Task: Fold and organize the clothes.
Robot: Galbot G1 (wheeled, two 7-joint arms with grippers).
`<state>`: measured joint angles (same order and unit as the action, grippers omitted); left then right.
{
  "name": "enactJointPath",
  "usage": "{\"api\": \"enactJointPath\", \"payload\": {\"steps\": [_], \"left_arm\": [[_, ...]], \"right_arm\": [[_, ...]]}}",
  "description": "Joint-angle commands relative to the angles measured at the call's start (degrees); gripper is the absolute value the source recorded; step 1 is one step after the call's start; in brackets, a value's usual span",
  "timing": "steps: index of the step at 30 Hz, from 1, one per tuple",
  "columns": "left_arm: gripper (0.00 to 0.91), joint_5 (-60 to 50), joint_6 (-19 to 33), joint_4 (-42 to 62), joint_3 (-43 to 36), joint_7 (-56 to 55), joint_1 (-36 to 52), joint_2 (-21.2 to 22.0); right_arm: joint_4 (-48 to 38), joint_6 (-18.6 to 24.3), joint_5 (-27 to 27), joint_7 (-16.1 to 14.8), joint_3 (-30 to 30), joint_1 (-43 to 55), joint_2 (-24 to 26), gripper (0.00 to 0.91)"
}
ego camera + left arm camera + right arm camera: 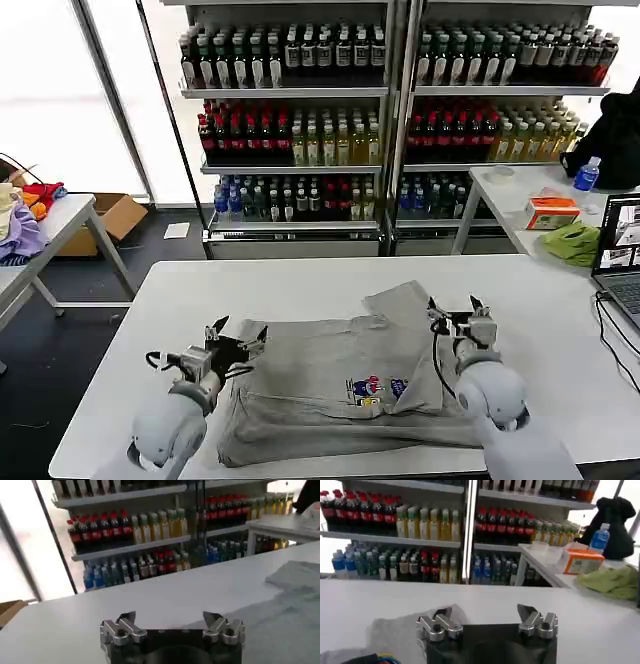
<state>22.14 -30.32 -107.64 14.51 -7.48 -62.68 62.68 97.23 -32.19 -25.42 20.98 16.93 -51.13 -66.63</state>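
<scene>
A light grey shirt (330,385) with a small multicoloured chest print (375,389) lies partly folded on the white table (300,285); one sleeve sticks up toward the far side. My left gripper (238,336) hovers open at the shirt's left edge, nothing between its fingers. My right gripper (457,310) stands open just off the shirt's right edge. In the left wrist view the open gripper (172,619) faces bare tabletop, with grey shirt (290,610) off to one side. In the right wrist view the open gripper (487,615) has grey cloth (395,630) beside one finger.
Shelves of bottles (390,110) stand behind the table. A side table at the right holds an orange box (552,212), a lime-green cloth (575,243) and a laptop (620,250). Coloured fabrics (25,215) lie on a table at the left.
</scene>
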Motion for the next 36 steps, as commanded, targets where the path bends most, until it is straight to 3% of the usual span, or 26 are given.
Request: {"api": "enactJointPath", "payload": {"steps": [1,11,32,33,34,35,36], "left_arm": [[0.907,3.7,-1.1,15.4,-3.6,1.5,13.0,-0.1],[0.907,4.4,-2.6,17.0,-3.7,1.6,12.7,1.1],[0.887,4.5,-2.6,16.8,-2.5,1.8,10.0,1.9],[0.816,4.6,-2.7,16.7,-2.5,1.8,9.9,1.9],[0.584,4.6,-2.7,16.6,-2.5,1.8,9.8,2.0],[0.202,4.7,-2.7,16.2,-2.5,1.8,9.5,2.0],[0.05,4.7,-2.7,16.1,-2.5,1.7,9.4,2.0]], "right_arm": [[-16.5,0.8,-0.7,-1.7,-4.5,13.7,-1.4,0.907],[-22.6,2.0,0.3,-4.6,-5.2,16.3,-3.8,0.907],[-25.4,1.9,1.7,-5.7,-4.8,13.9,-7.3,0.907],[-25.5,1.9,1.8,-5.7,-4.8,13.8,-7.4,0.907],[-25.6,1.9,1.9,-5.7,-4.7,13.7,-7.6,0.907],[-25.6,1.9,2.1,-5.6,-4.7,13.4,-7.8,0.907],[-25.5,1.9,2.2,-5.6,-4.6,13.3,-7.9,0.907]]}}
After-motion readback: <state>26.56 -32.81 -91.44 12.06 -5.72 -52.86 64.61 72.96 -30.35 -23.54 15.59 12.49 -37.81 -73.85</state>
